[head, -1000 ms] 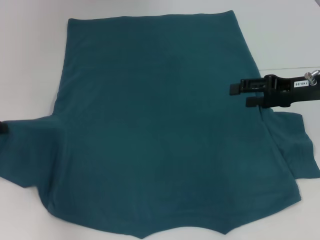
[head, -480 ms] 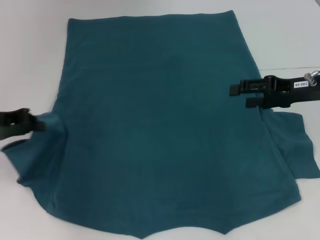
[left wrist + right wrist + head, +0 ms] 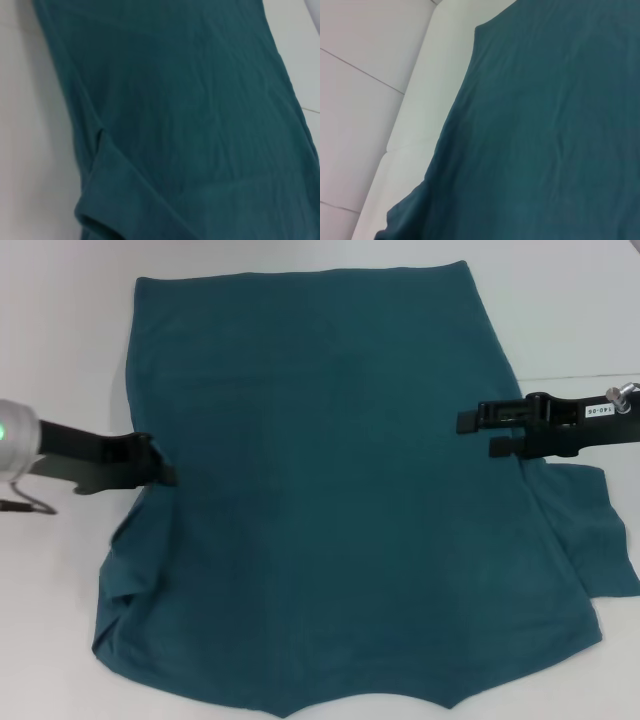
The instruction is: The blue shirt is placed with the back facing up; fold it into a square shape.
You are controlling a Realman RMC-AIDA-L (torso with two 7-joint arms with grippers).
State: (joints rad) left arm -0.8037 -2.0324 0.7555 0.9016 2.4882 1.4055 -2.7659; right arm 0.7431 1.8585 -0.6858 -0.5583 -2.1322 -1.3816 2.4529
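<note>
— Moved since half a second ago?

— Yes: shows the left gripper (image 3: 165, 472) carried inward from the picture's left edge to the left border of the blue shirt (image 3: 330, 490), dragging the left sleeve (image 3: 128, 575) along. A second ago, lay spread out flat to the side; now doubled over onto the body of the garment, leaving a soft, rumpled ridge along that side.

— And the state of that gripper?

— Clenched, pinching the sleeve's cloth at the tips, with its dark arm reaching in from the left just above the fabric.

— Where is the shirt itself?

— Spread across a white table (image 3: 60, 340), plain side up, filling most of the head view. Straight bottom hem at the far edge, shoulders toward the robot. From the left wrist camera, shows the same turned-over sleeve (image 3: 115, 190) as a thick fold lying on the teal cloth, white surface beside it.

— And on the other side?

— Shows the right gripper (image 3: 478, 432) hovering over the shirt's right border, in nearly the same spot as before. Released — two black fingers apart, nothing between them. Just below it, toward the robot, the right sleeve (image 3: 590, 530) lying flat and unfolded, sticking out past the body. From the right wrist camera, only smooth teal fabric (image 3: 545, 125) next to bare white tabletop.
</note>
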